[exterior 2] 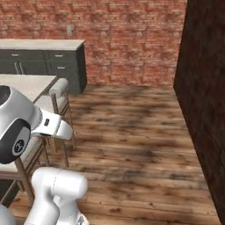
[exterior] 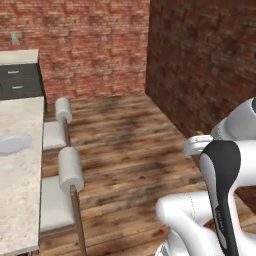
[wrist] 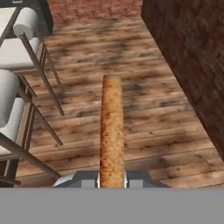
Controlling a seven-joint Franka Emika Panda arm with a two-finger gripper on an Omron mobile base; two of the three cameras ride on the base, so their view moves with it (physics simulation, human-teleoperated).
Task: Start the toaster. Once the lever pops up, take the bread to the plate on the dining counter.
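In the hand view, my gripper [wrist: 112, 180] is shut on the bread [wrist: 112, 127]. The bread is a golden-brown toast slice seen edge-on, sticking out over the wooden floor. The small round white plate [exterior: 10, 143] lies on the speckled beige dining counter [exterior: 22, 195] at the far left of the left base view. A corner of that counter [exterior 2: 26, 85] also appears in the right base view, beside my arm. My arm stands over the floor, to the right of the counter and apart from it. The toaster and its lever are out of view.
Two white-cushioned stools [exterior: 67, 172] [exterior: 61, 120] line the dining counter's right side, and they appear as stools [wrist: 17, 52] at the hand view's left. A dark brick wall [exterior: 200, 65] closes the right. A dark-drawer counter [exterior 2: 44, 59] stands at the back. Wooden floor [exterior 2: 132, 132] lies between them.
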